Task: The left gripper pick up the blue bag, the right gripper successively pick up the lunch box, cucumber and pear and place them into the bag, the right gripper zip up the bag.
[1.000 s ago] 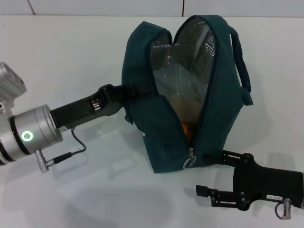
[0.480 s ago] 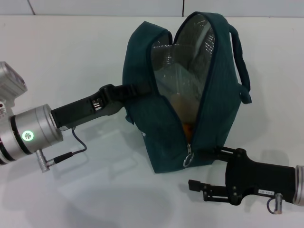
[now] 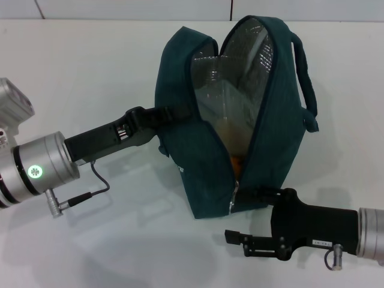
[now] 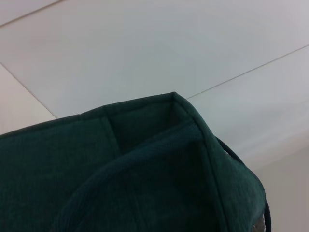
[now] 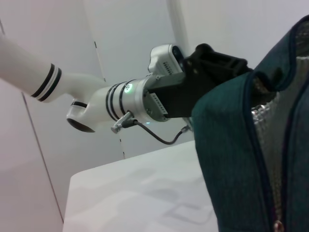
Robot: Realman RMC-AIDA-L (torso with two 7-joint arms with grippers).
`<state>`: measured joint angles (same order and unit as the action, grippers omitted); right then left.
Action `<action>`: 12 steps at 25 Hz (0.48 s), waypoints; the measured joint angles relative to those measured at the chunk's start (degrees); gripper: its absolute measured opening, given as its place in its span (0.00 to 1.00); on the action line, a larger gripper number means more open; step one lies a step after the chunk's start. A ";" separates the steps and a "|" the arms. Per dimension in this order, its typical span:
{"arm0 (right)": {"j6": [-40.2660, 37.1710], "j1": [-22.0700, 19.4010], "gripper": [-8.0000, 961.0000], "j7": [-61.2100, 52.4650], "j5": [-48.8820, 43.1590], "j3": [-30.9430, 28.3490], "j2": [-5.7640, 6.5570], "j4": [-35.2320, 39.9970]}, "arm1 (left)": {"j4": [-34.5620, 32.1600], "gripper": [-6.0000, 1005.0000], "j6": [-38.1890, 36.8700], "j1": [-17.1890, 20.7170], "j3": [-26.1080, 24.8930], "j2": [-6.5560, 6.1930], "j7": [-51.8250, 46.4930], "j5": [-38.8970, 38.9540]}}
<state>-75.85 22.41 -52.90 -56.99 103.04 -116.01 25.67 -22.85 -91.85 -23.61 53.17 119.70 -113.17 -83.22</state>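
The blue bag (image 3: 204, 174) stands upright mid-table, its zip open and the silver lining showing. My left gripper (image 3: 150, 120) is shut on the bag's left side, which also shows in the right wrist view on the left gripper (image 5: 212, 65). An orange patch low inside the bag looks like the pear (image 3: 238, 161). The lunch box and cucumber are hidden. My right gripper (image 3: 243, 215) lies open at the bag's near foot, its upper finger beside the zipper pull (image 3: 233, 203). The lower part of the left wrist view is filled by the bag (image 4: 145, 169).
The white table (image 3: 90, 72) stretches around the bag, with its back edge meeting a wall. The bag's right loop handle (image 3: 306, 78) sticks out to the right. The left arm's cable (image 3: 90, 191) hangs near the table on the left.
My right gripper has slid left along the table toward the bag's zip end, still open. The bag and left gripper have stayed in place.
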 joint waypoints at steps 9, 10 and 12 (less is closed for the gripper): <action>0.41 -0.45 0.78 -0.08 1.41 0.76 0.13 -0.28 | 0.00 0.04 -0.17 0.37 0.00 0.00 0.11 -0.10; 0.60 -0.42 0.77 -0.09 1.47 0.76 0.15 -0.32 | 0.00 0.04 -0.18 0.39 0.00 0.00 0.12 -0.13; 0.89 -0.25 0.77 -0.09 1.47 0.80 0.12 -0.34 | 0.00 0.04 -0.18 0.39 0.00 0.00 0.13 -0.14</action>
<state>-74.96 22.16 -53.00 -55.51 103.84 -115.89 25.33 -22.85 -92.02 -23.22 53.17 119.70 -113.05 -83.36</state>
